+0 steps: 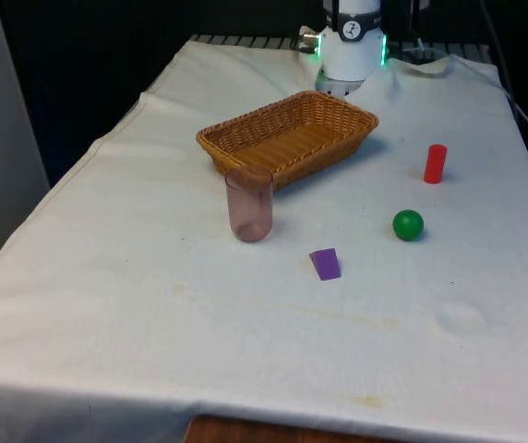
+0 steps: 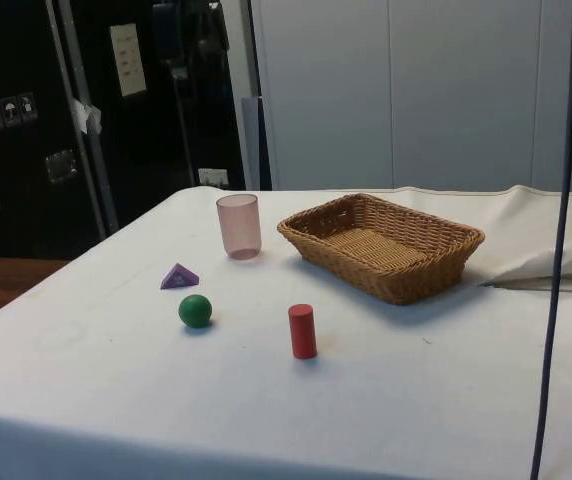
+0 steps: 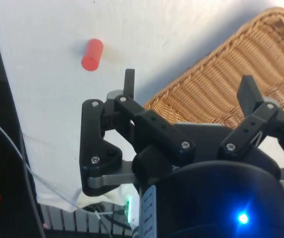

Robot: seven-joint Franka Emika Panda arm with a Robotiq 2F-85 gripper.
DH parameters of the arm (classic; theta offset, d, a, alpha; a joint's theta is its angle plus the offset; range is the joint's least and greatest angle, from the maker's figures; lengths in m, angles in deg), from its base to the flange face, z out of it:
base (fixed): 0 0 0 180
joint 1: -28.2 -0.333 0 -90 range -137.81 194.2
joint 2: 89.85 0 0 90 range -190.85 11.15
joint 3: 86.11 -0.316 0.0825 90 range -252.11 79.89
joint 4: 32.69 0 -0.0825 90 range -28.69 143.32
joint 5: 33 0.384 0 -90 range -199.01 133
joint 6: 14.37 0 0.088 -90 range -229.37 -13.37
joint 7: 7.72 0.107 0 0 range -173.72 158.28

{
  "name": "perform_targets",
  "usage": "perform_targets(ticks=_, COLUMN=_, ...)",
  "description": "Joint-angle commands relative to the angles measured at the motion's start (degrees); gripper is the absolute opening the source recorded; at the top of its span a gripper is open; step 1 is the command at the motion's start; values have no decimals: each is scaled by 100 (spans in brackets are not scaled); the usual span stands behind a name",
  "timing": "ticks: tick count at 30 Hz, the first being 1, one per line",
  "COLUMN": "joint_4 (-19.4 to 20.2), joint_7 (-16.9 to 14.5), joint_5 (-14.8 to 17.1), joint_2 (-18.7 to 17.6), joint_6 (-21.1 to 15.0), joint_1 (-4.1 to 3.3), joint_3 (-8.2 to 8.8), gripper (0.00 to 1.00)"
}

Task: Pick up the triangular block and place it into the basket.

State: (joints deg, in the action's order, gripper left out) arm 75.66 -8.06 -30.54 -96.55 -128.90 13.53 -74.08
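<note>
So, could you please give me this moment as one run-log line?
fingers: open, empty, above basket | triangular block: on cloth, untouched | phase: pre-grasp

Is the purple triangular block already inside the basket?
No, the purple triangular block lies on the white cloth, well apart from the basket, near the green ball.

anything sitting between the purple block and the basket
The pink cup stands upright between the purple block and the basket, close to the basket's near rim, slightly to the front view's left of a straight line. A carry lifted over it or routed past its right would avoid it.
</note>
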Motion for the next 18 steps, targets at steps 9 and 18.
perform_targets(ticks=9, joint_4=355, joint_7=103, joint_5=6, joint_2=-92, joint_6=-653, joint_1=-23, joint_3=-178, gripper=100)
perform_targets(ticks=18, joint_4=223, joint_7=206, joint_5=0, joint_2=-481, joint_6=-951, joint_1=-6, joint_3=-350, gripper=100)
